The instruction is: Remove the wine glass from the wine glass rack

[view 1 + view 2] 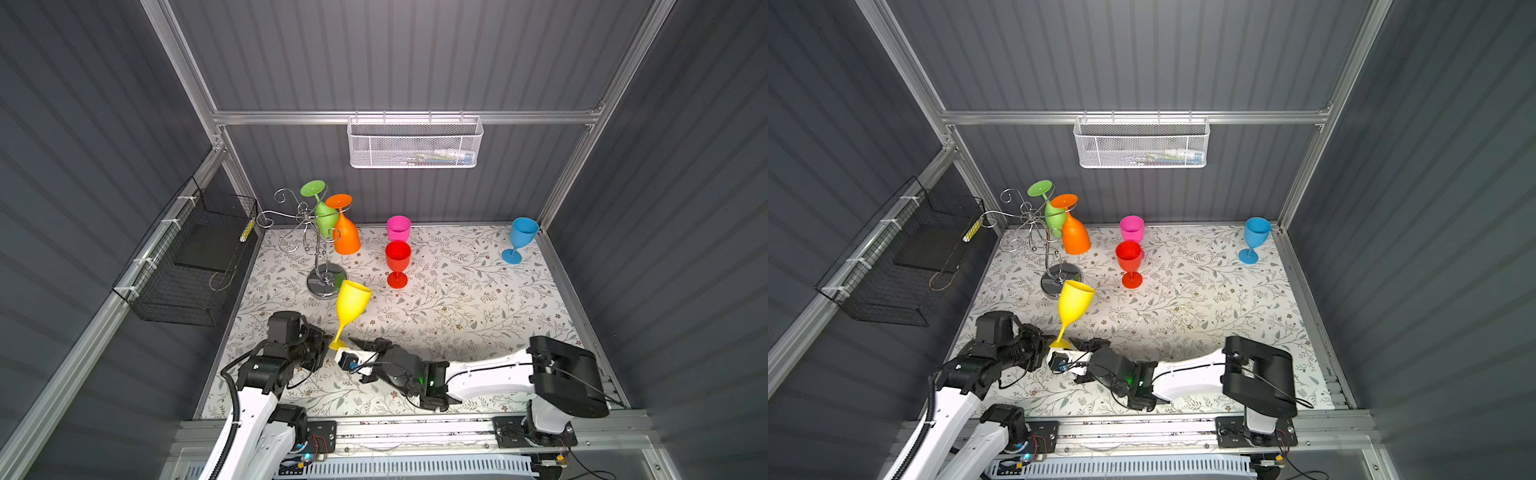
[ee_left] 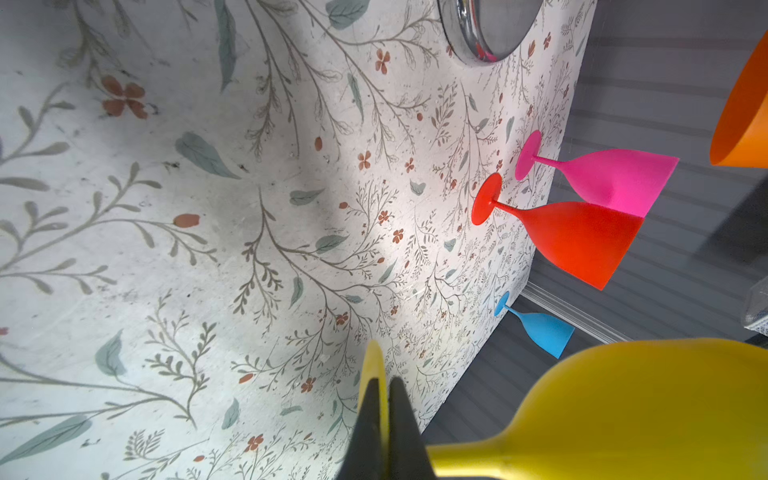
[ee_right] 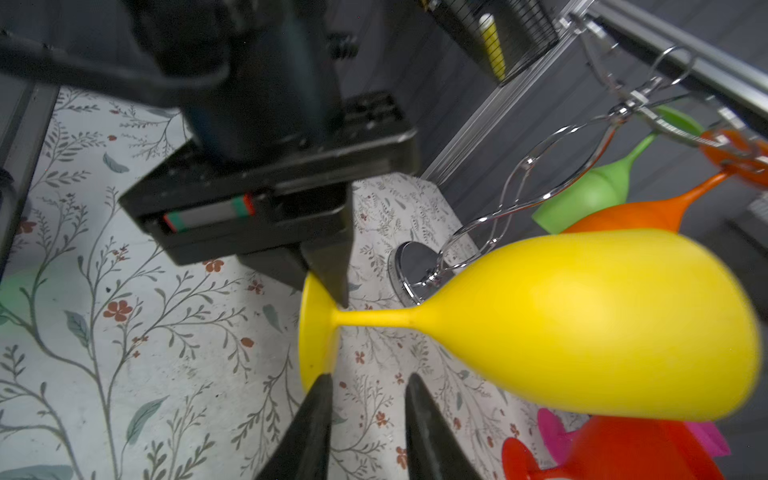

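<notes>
One yellow wine glass [image 1: 352, 304], clear of the wine glass rack [image 1: 323, 284], foot pinched by the left gripper [image 2: 386, 390], stem leaning up toward the rack; right gripper [image 3: 370, 378] spread just beside that foot.

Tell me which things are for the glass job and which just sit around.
For the job: wine glass rack, green glass and orange glass hanging there, yellow glass, left claw holding it.
Just sitting: pink glass, red glass, blue glass, white basket, black basket.

The left arm [image 1: 259, 415] and right arm [image 1: 490, 374] had white shells between black joint housings. A ribbed black cable hose [image 1: 237, 409] followed the left one; the right gripper [image 3: 369, 379] carried tapered matte-black fingers [image 3: 307, 432].
</notes>
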`<action>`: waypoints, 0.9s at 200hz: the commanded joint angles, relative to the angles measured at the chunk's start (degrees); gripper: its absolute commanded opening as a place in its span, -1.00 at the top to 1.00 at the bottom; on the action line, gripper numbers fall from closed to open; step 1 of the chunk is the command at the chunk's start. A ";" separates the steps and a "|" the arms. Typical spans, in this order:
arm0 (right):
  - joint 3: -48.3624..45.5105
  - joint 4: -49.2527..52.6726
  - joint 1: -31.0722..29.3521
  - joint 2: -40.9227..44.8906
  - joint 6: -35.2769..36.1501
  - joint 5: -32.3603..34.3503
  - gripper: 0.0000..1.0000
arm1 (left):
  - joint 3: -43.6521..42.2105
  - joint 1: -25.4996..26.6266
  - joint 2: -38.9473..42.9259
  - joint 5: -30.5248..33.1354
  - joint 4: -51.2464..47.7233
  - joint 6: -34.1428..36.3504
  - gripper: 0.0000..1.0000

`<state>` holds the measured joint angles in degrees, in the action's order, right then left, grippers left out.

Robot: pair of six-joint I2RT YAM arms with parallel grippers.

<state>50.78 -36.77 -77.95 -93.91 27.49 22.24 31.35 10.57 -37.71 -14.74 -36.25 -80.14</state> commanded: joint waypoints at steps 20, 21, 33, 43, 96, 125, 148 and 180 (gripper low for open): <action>2.00 18.16 5.27 10.36 -10.77 -5.21 0.27 | -8.29 0.16 -0.18 -6.16 15.83 1.54 1.00; 2.06 18.77 5.45 10.52 -10.95 -5.29 0.27 | -8.39 0.16 -0.22 -6.26 16.24 1.51 1.00; 4.58 25.35 7.61 12.11 -13.52 -7.61 0.26 | -10.51 0.16 -0.81 -7.38 21.14 1.38 1.00; 7.49 31.04 9.89 12.90 -16.48 -10.11 0.24 | -11.25 0.15 -1.52 -7.69 23.50 2.17 1.00; 24.31 53.80 18.60 14.34 -30.21 -21.15 0.12 | -14.33 0.15 -6.35 -12.11 36.96 6.61 1.00; 34.15 64.97 20.78 11.43 -35.72 -25.98 0.12 | -16.64 0.16 -8.25 -14.37 45.23 7.54 1.00; 40.17 71.09 21.08 9.11 -38.47 -27.59 0.12 | -18.03 0.16 -10.41 -17.76 55.43 7.62 1.00; 45.76 76.95 21.10 5.99 -39.92 -29.51 0.13 | -18.51 0.15 -11.41 -19.36 60.48 8.22 1.00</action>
<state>93.62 30.98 -56.99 -85.65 -9.13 -4.12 13.72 10.57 -48.93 -30.61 14.83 -73.84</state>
